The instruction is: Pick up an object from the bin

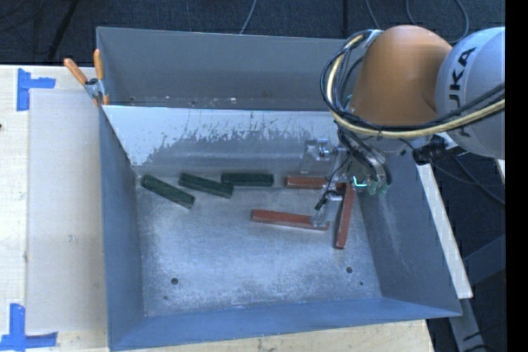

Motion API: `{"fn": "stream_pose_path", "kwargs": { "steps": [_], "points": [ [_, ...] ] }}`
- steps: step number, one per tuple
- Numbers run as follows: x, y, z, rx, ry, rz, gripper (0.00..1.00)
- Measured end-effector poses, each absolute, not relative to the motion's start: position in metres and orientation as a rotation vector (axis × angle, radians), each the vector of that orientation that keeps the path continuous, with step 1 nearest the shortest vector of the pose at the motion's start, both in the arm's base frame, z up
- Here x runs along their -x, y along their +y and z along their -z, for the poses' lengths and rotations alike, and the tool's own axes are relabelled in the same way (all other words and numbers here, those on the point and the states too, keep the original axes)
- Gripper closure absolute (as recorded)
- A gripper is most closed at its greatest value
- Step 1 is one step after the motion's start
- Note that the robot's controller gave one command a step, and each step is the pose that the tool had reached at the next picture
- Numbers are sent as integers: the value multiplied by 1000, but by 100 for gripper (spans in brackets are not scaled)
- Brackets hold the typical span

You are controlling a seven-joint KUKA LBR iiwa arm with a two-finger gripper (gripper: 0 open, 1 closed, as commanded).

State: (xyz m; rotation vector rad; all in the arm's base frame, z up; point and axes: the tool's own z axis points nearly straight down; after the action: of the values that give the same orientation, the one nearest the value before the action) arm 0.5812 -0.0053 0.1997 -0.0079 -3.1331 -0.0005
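The tool (pixel 332 200) is low in the right part of the bin (pixel 247 78), among three reddish-brown bars. Whether it is released or clenched I cannot tell, because the wrist hides its tip. It stands at the place where two of these bars meet.

The flat brown bar (pixel 285 219) lies on the floor and runs from left to right. Its right end reaches just under the tool. The second brown bar (pixel 341 225) runs from far to near, on the right of the tool and close to the right wall. Its far end is hidden behind the tool. The third brown bar (pixel 302 182) lies a little farther, left of the tool and near the foot of the far wall.

All three are thin, straight sticks with flat faces and a dull surface.

Well apart, in the left half of the floor, three dark green bars (pixel 206 185) of the same shape lie almost in one row.

The bin is of grey metal with sloping walls. Its floor is speckled with pale marks, and the far wall has many fine scratches.

Above the tool, the wrist carries a smooth, round orange cover (pixel 400 74), and black and yellow cables (pixel 336 91) loop around it.
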Motion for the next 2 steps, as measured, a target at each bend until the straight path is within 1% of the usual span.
{"fn": "stream_pose_path", "kwargs": {
  "steps": [1, 2],
  "points": [
    [-611, 17, -73, 178, -3133, 1, 0],
    [-612, 17, -77, 176, -3137, 0, 100]
  ]
}}
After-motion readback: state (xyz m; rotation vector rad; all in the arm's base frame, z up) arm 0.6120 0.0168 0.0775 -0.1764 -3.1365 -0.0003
